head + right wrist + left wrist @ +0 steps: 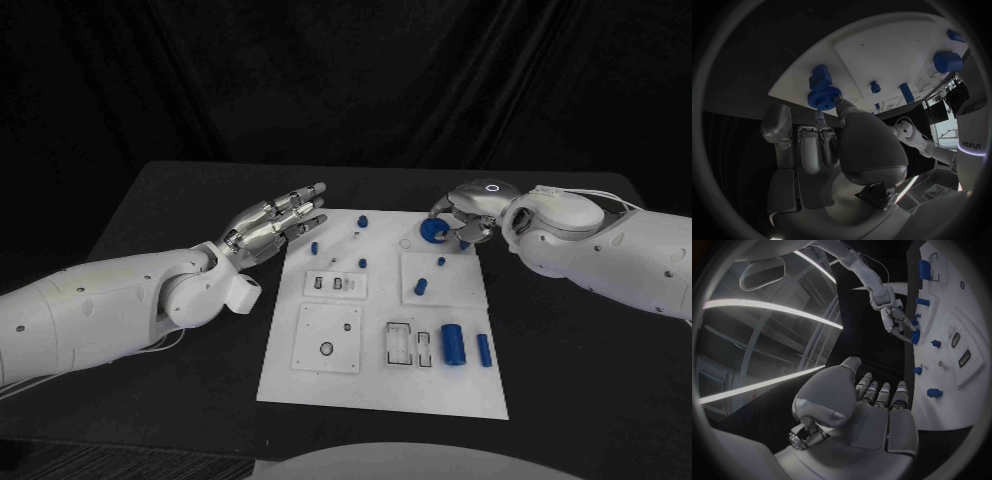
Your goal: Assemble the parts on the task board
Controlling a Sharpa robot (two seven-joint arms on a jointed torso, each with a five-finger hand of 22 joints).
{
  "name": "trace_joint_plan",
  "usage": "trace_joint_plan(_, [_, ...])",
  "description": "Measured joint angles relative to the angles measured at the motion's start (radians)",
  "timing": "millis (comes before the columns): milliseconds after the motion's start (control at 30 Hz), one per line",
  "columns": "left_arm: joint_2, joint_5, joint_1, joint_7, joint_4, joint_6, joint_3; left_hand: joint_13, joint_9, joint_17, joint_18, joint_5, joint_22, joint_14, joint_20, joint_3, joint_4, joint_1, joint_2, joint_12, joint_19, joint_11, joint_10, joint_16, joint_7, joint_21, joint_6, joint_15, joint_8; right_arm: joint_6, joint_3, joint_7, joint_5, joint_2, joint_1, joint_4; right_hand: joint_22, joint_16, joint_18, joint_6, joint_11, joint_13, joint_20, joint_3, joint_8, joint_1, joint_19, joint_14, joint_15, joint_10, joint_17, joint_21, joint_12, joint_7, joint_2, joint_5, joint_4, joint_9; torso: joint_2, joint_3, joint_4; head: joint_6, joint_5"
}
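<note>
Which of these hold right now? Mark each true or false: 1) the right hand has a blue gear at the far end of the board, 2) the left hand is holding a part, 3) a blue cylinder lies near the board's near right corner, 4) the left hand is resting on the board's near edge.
1) True. The right hand pinches the blue gear at the far end of the task board.
2) False. The left hand holds nothing; its fingers are extended.
3) True. The blue cylinder lies there, with a slimmer blue peg beside it.
4) False. The left hand hovers by the board's far left corner.
</note>
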Motion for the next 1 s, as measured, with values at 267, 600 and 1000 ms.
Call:
trace_joint_plan(267, [0.001, 0.0, 0.0, -0.001, -0.001, 0.002, 0.0, 0.0, 0.0, 0.0, 0.0, 0.0, 0.0, 0.0, 0.0, 0.0, 0.0, 0.0, 0.0, 0.0, 0.0, 0.0, 0.0, 0.0, 0.0, 0.0, 0.0, 0.0, 0.0, 0.0, 0.0, -0.002, 0.0, 0.0, 0.0, -0.002, 0.0, -0.007, 0.0, -0.052, -0.007, 0.0, -0.004, -0.002, -0.017, 0.006, -0.004, 0.001, -0.006, 0.0, 0.0, -0.016, 0.0, -0.002, 0.006, 0.019, 0.002, -0.022, 0.0, 0.0004, 0.0, 0.0, 0.0])
trace_joint_plan(600, [0.002, 0.0, -0.001, -0.003, -0.002, 0.005, 0.0, 0.0, 0.0, 0.001, 0.0, 0.0, 0.0, 0.004, 0.0, 0.0, 0.0, 0.0, 0.0, 0.0, 0.0, 0.0, 0.0, 0.0, 0.0, 0.0, 0.0, 0.004, 0.0, 0.004, 0.0, -0.005, 0.0, -0.003, 0.0, -0.003, 0.0, -0.015, 0.0, -0.032, -0.007, 0.0, -0.007, -0.005, -0.017, 0.011, -0.007, 0.001, -0.006, 0.0, 0.0, -0.029, 0.0, -0.004, 0.01, 0.031, -0.001, -0.023, 0.0, 0.0003, -0.0007, -0.002, 0.001])
trace_joint_plan(1000, [0.004, 0.0, -0.002, -0.006, -0.003, 0.009, 0.0, 0.0, 0.0, 0.0, 0.0, 0.0, 0.0, 0.004, 0.0, 0.003, -0.003, 0.0, 0.0, 0.0, 0.0, 0.0, 0.0, 0.0, 0.0, 0.0, 0.0, 0.004, 0.0, 0.011, 0.002, -0.007, 0.001, -0.003, 0.0, -0.003, 0.0, -0.015, 0.0, 0.04, -0.007, 0.001, -0.007, -0.006, 0.02, 0.029, -0.007, 0.001, -0.006, 0.0, 0.0, -0.039, 0.0, 0.005, 0.007, 0.031, -0.011, -0.015, 0.0, 0.0003, -0.0003, -0.006, 0.0])
